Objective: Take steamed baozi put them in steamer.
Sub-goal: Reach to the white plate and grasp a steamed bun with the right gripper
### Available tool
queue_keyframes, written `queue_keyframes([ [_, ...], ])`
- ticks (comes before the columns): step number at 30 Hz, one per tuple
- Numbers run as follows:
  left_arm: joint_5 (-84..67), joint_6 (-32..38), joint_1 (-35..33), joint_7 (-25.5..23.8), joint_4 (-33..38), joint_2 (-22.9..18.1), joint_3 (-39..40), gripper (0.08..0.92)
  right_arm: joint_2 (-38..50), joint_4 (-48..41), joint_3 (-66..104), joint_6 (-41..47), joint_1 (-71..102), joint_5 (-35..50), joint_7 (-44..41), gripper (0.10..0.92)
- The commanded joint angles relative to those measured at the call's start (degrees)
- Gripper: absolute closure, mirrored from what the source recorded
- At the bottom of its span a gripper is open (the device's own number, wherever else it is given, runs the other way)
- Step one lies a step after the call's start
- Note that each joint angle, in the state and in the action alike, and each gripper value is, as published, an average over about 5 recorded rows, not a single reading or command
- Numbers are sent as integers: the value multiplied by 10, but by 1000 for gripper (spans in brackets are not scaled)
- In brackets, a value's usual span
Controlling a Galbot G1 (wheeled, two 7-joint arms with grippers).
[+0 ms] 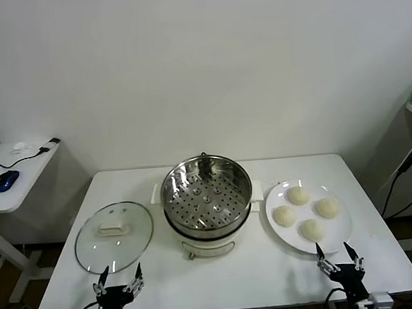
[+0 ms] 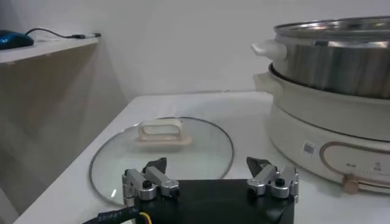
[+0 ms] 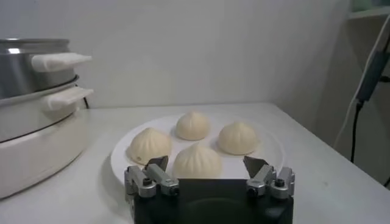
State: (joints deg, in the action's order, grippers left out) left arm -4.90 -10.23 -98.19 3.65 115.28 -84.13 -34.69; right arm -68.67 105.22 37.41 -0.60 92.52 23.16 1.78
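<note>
Several cream-white baozi lie on a white plate (image 1: 341,239) at the table's right: the nearest one (image 1: 312,229) (image 3: 197,161), one on the left (image 1: 284,215) (image 3: 148,145), one on the right (image 1: 327,207) (image 3: 238,137) and the far one (image 1: 297,195) (image 3: 193,125). The steel steamer (image 1: 206,197) with its perforated tray stands open at the table's middle and holds nothing; it also shows in the left wrist view (image 2: 341,91) and the right wrist view (image 3: 30,115). My right gripper (image 1: 340,256) (image 3: 207,167) is open and empty, just in front of the plate. My left gripper (image 1: 118,279) (image 2: 207,168) is open and empty, in front of the lid.
A round glass lid (image 1: 114,236) (image 2: 162,152) with a cream handle lies flat left of the steamer. A side desk (image 1: 13,175) with a blue mouse stands at the far left. A cable (image 1: 405,176) hangs at the right beside the table.
</note>
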Motion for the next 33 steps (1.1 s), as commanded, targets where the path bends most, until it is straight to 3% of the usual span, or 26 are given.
queue_keyframes([
  [1,1,-6,9,-1,2,4,1,177,7,15,10,35,-29,7,-4,203],
  [6,-2,-6,12,-2,6,10,3,177,108,-16,1,127,-182,8,2,203],
  [10,-4,-4,15,-2,5,14,5,177,228,-93,-71,192,-335,-2,-53,203],
  [15,-9,-1,17,-1,3,20,5,177,393,-206,-274,211,-520,-51,-246,203],
  [19,-11,1,17,-1,2,21,4,177,473,-285,-477,144,-681,-105,-458,203],
  [25,-10,5,17,-2,-1,19,3,177,468,-384,-768,31,-931,-136,-650,203],
  [33,-7,8,21,-4,-8,14,1,177,305,-522,-1074,-14,-1184,-146,-722,203],
])
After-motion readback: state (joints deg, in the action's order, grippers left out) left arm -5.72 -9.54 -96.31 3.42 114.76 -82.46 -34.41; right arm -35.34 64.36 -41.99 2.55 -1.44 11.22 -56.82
